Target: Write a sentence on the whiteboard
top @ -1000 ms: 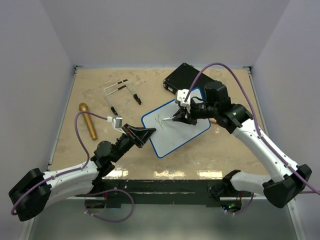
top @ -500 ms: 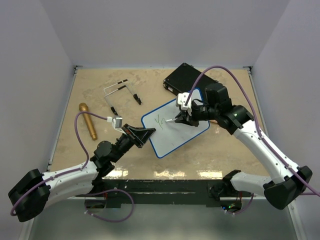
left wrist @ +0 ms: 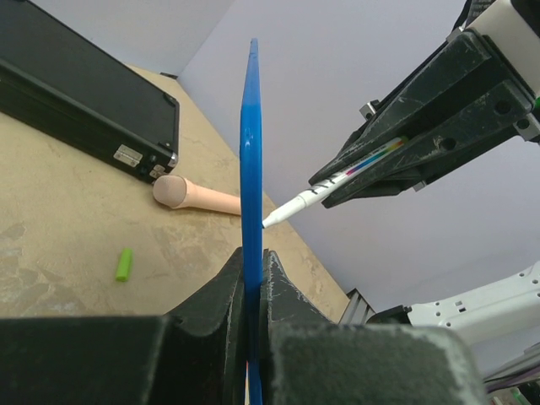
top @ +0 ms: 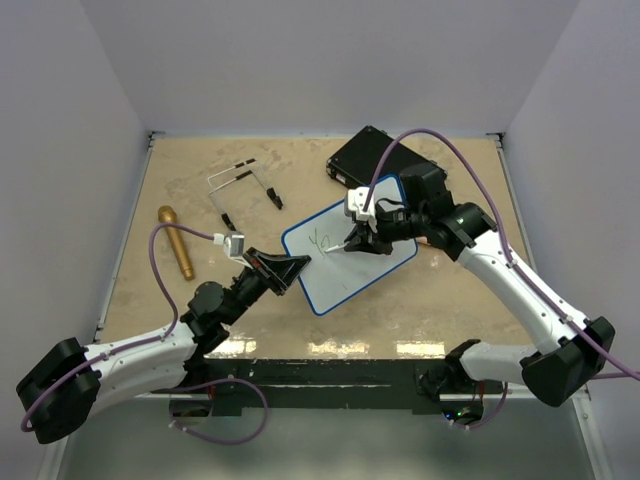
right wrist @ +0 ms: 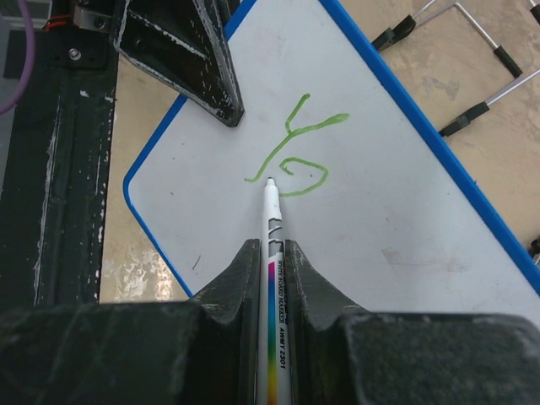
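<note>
While the left gripper (left wrist: 251, 263) pinches the blue edge of the whiteboard (top: 352, 268), the board is held up above the table (top: 455, 295). The right gripper (right wrist: 272, 251) squeezes a white marker (right wrist: 273, 221), its tip beside the first green letters (right wrist: 305, 150).

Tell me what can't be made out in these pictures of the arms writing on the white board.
- Top view: the green marker strokes on the flat white blue-rimmed whiteboard are too small to read.
- Left wrist view: the whiteboard is edge-on, so its writing face is hidden.
- Right wrist view: the white marker pen runs off the bottom edge, clamped in the right end effector; whether its tip touches is unclear.
</note>
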